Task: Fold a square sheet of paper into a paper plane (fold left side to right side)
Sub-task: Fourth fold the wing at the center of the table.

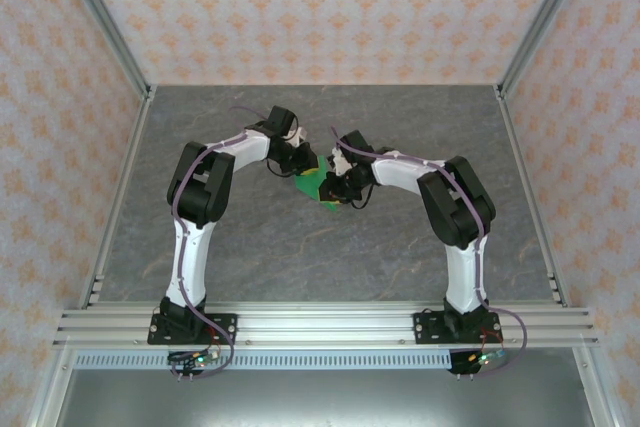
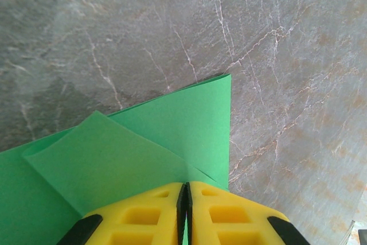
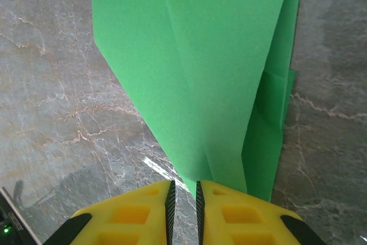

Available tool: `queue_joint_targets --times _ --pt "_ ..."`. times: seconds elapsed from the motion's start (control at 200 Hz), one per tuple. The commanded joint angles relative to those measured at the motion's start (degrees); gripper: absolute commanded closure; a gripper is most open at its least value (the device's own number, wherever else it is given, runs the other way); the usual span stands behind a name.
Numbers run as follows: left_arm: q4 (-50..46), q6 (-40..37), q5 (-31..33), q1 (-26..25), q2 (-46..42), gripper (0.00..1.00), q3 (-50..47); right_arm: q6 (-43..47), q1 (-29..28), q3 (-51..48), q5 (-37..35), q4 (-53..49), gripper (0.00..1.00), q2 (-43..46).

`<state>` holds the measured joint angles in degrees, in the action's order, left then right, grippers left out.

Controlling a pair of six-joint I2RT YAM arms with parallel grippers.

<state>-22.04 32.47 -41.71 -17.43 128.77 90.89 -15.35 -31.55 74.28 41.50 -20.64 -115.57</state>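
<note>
Pinching green paper with the left tool only, mid-counter.

Nearest the bases: bare marble. Farther out: left tool closed tight on a folded layer, paper spreading ahead and to its left. Right tool nearly closed on the narrow end, long axis running straight away from it. Right tool closer to the bases; judged mid-fold, left side not yet carried over to right.

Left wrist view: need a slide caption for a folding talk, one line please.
Left gripper shut on the folded green paper above the grey marbled table.
</note>
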Motion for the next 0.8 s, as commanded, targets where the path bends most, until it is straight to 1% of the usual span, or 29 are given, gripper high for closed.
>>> queue_joint_targets --times 0.0,0.18,0.796 --pt "-6.70 -1.53 4.98 -0.06 1.57 0.86 -2.50 1.03 -0.46 -1.24 -2.28 -2.79 0.78 -1.14" --pt "-6.70 -1.52 4.95 -0.06 1.58 0.86 -2.39 1.90 -0.46 -0.91 -4.37 -4.47 0.78 -0.95" --pt "-6.79 -1.53 5.37 -0.06 2.02 0.86 -2.30 1.87 -0.55 -1.94 -6.60 -7.09 0.78 -0.01"
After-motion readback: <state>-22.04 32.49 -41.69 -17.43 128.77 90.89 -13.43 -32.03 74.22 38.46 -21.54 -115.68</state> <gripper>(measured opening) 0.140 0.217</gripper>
